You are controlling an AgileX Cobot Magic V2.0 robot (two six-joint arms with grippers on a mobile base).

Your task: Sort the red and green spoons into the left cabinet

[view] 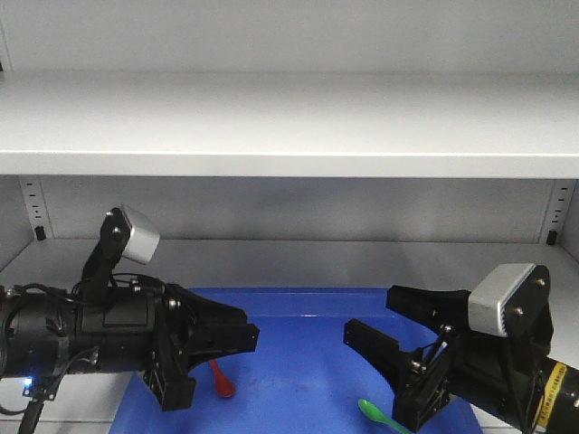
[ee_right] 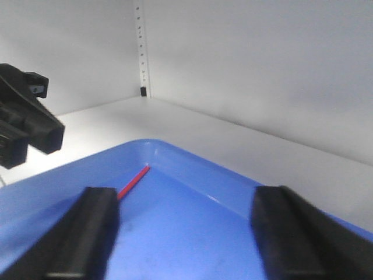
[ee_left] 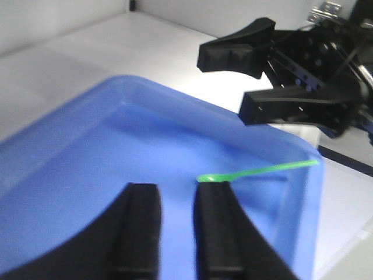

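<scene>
Front view: cabinet [view: 289, 127] shelf carries blue tray [view: 298, 307]; left gripper [view: 237, 336] narrowly parted, right gripper [view: 375, 321] spread wide, both empty. Red spoon [view: 220, 380] near tray's left edge, green spoon [view: 380, 416] front-right. Spoons already in tray; next close grippers, draw back right one.

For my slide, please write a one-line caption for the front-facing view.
Two black end effectors, left and right, hover over a blue plastic tray holding a red plastic spoon and a green plastic spoon.
</scene>
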